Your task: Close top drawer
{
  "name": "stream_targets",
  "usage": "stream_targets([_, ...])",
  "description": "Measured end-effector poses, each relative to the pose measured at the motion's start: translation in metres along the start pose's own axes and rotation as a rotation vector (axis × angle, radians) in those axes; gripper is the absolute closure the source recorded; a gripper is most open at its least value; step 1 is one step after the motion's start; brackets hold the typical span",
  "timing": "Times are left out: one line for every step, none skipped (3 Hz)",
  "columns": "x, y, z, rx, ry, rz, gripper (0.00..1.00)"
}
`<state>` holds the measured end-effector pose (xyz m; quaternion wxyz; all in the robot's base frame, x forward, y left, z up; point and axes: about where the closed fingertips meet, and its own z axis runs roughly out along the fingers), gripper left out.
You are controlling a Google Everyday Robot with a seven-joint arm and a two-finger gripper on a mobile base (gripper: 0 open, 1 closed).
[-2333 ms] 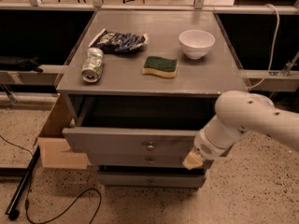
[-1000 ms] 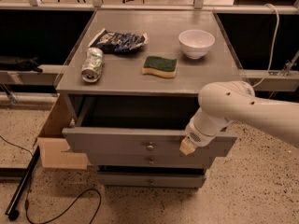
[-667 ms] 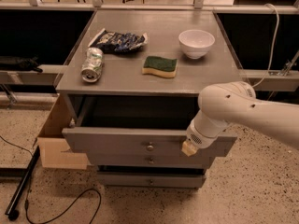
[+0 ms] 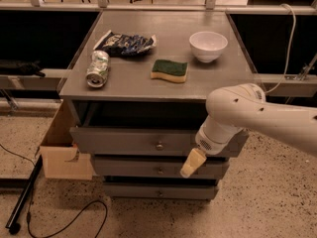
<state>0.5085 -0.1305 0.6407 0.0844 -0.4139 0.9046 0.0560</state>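
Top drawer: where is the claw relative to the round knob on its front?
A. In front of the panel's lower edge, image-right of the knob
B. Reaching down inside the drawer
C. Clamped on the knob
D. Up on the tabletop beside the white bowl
A: the claw sits at the lower front edge of the top drawer, image-right of and lower than the knob, and apart from it.

1. We see a smooth white arm [image 4: 257,115] at the right of the frame; its shell is thick, rounded and faintly glossy.
2. We count a few small dark dots on the bulbous joint; near the wrist sits a patch of fine perforations.
3. We find the gripper [image 4: 192,163] in the lower middle of the frame; it is a pale cream-yellow, tapered piece under the white wrist.
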Motion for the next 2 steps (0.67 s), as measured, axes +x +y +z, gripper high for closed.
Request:
stream_targets([-0.0126, -0.0144, 0.0078, 0.018, 0.001, 0.008, 0.00])
stream_targets([-0.0126, -0.0144, 0.0078, 0.018, 0.001, 0.008, 0.00])
